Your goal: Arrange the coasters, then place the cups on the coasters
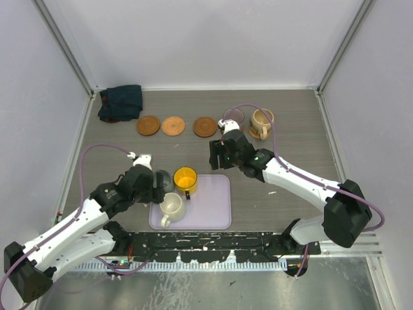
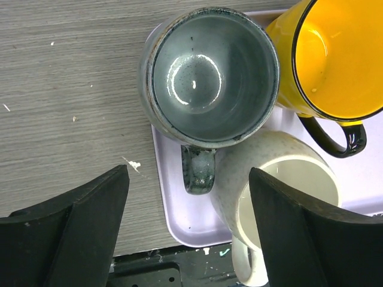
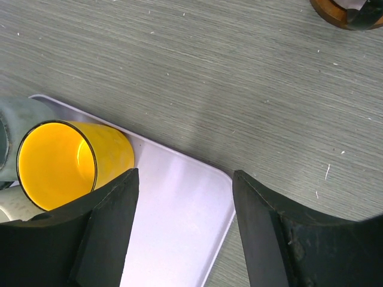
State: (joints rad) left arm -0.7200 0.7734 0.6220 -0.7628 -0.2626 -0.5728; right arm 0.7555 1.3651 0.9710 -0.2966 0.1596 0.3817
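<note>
Here's the left claw [image 2: 188, 178], jaws spread wide and gripping nothing, hanging right over the grey-green cup [image 2: 212, 75] at the upper left corner of the lavender tray [image 3: 179, 230]. The cup's handle points down the wrist view into the gap between the fingers, so this looks like a line-up for a grab by the handle. The right claw [image 3: 185, 176] is wide and empty too, poised above the tray's bare upper right part with the yellow cup [image 3: 55, 164] just off to its left, likely its own pick. Count the cups: three crowded together on the tray, grey-green, yellow and the cream cup [image 2: 287, 179] at the lower edge, then the mauve cup [image 1: 233, 117] and the tan cup [image 1: 261, 123] parked at the upper centre-right of the tabletop [image 1: 303, 139]. That's five. As for the coasters, three bare ones sit in a row at the upper middle [image 1: 148, 125] [image 1: 173, 125] [image 1: 205, 126], waiting for cups; the mauve cup sits on a brown one, and any under the tan cup I can't make out. One dark cloth [image 1: 120, 102] sits bunched in the upper left.
</note>
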